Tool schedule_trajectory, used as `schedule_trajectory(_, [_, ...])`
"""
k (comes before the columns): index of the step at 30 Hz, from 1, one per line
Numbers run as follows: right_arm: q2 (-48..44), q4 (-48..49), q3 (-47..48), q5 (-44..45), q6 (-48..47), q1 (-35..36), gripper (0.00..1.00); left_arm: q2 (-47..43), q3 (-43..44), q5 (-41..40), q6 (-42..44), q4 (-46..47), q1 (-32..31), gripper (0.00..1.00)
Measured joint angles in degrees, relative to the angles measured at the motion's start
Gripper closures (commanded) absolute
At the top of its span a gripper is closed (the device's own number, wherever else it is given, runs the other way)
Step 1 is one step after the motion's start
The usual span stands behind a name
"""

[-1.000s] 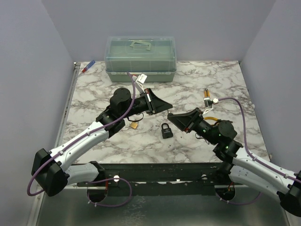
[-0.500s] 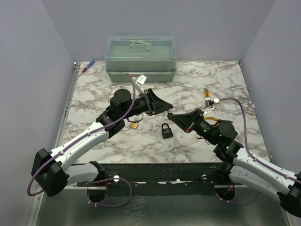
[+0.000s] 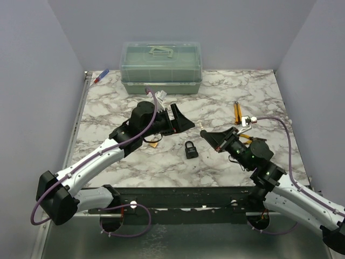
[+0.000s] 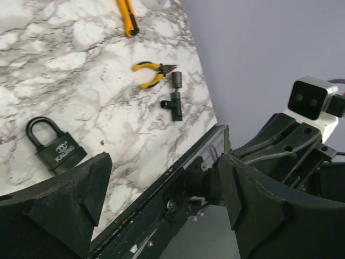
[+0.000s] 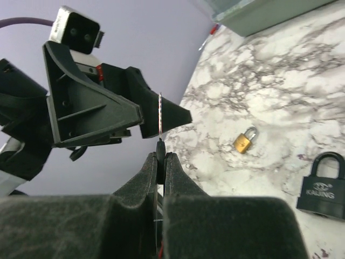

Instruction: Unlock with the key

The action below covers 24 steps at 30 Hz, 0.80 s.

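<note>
While the key [image 5: 160, 121] was clamped between the closed fingers of the right gripper [image 5: 160, 157], it was held over the middle of the desk, shaft toward the left gripper [image 3: 183, 121], whose fingers were spread wide with nothing between them. The black padlock [image 3: 190, 150] was laid flat just nearer the near edge, and the small brass padlock [image 5: 243, 140] was seen near it, toward the left edge.
</note>
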Motion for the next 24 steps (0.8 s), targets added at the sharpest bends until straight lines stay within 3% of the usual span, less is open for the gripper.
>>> schedule_trajectory(7, [-5.25, -9.22, 0.17, 6.82, -0.13, 0.00, 1.00, 2.16, 4.24, -5.77, 2.45, -10.49, 0.00, 0.13])
schedule_trajectory(17, [-7.69, -18.80, 1.49, 14.75, -1.57, 0.00, 1.00, 16.13, 15.15, -14.29, 3.80, -25.59, -4.33, 0.14])
schedule_trajectory(24, [-9.97, -26.01, 3.41, 21.38, -1.42, 0.00, 1.00, 24.65, 21.22, -18.73, 3.72, -31.19, -8.15, 0.16])
